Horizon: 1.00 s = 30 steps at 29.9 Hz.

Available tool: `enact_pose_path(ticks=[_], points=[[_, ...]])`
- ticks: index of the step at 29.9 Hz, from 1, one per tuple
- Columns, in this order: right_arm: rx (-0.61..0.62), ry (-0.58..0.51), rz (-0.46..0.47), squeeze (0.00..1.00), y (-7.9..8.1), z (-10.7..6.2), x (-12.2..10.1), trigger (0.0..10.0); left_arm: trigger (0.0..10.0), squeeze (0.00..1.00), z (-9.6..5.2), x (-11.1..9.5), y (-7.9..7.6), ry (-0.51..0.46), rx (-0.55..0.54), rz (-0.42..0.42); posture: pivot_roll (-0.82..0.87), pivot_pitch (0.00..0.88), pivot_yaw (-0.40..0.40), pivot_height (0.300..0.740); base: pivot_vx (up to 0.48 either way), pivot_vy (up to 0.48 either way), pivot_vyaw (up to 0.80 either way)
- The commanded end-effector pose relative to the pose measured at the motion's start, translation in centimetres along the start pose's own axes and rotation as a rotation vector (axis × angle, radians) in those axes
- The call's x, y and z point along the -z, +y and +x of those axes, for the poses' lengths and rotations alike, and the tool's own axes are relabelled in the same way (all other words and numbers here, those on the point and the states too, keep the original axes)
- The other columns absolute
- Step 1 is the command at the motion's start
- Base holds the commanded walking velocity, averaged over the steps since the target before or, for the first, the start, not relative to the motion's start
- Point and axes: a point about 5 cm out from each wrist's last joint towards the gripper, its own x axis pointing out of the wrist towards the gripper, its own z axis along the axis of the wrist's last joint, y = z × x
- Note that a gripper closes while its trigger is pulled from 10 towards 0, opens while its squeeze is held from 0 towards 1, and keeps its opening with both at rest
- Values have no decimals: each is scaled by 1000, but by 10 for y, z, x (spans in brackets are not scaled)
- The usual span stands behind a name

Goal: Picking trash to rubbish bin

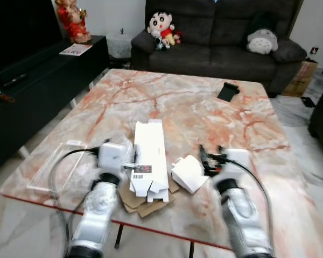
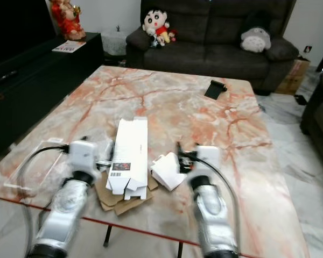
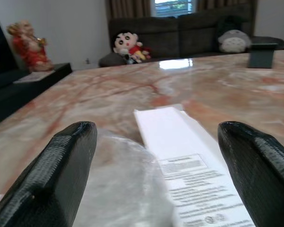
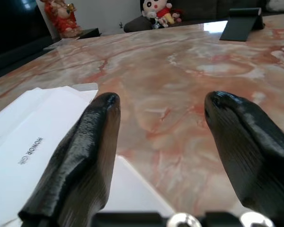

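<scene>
in the left eye view one long white flattened box [image 1: 149, 159] lies on the marble counter [image 1: 204, 107] between the left gripper [image 1: 130, 165] and right gripper [image 1: 211, 156], with one small white box [image 1: 188, 173] just beside the right one (brown cardboard [image 1: 145, 203] pokes out beneath). in the left wrist view the spread fingers [image 3: 61, 165] flank that long box's near end. in the right wrist view the fingers [image 4: 85, 151] stand apart, the white box under the left finger.

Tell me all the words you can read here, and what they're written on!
"HONOR Gift": on the flattened white box.
Printed label and barcode sticker on the same flattened white box: too small and blurred to read.
No other words readable.
</scene>
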Motion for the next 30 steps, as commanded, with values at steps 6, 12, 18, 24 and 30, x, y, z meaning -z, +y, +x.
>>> enact_pose_path(ticks=[6, 12, 18, 24, 30], points=[[-36, -12, 19, 0, 14, 2, -3, 10000, 10000, 0, -2, -1, 13, 1, -27, 10, 147, 35, -39, 740, 0, 0, 0], [-40, -7, 18, 0, 14, 2, -2, 10000, 10000, 0, -2, -1, 12, 2, -25, 11, 149, 31, -36, 740, 0, 0, 0], [-41, -4, 11, 0, 12, 2, -2, 10000, 10000, 0, -1, -1, 13, 6, -21, 12, 149, 31, -36, 740, 0, 0, 0], [-49, 4, 9, 0, 14, 1, 0, 10000, 10000, 0, -2, 0, 12, 10, -18, 11, 145, 28, -33, 740, 0, 0, 0], [-52, 8, 3, 0, 13, 1, 0, 10000, 10000, 0, -2, 1, 12, 13, -18, 12, 143, 22, -35, 740, 0, 0, 0]])
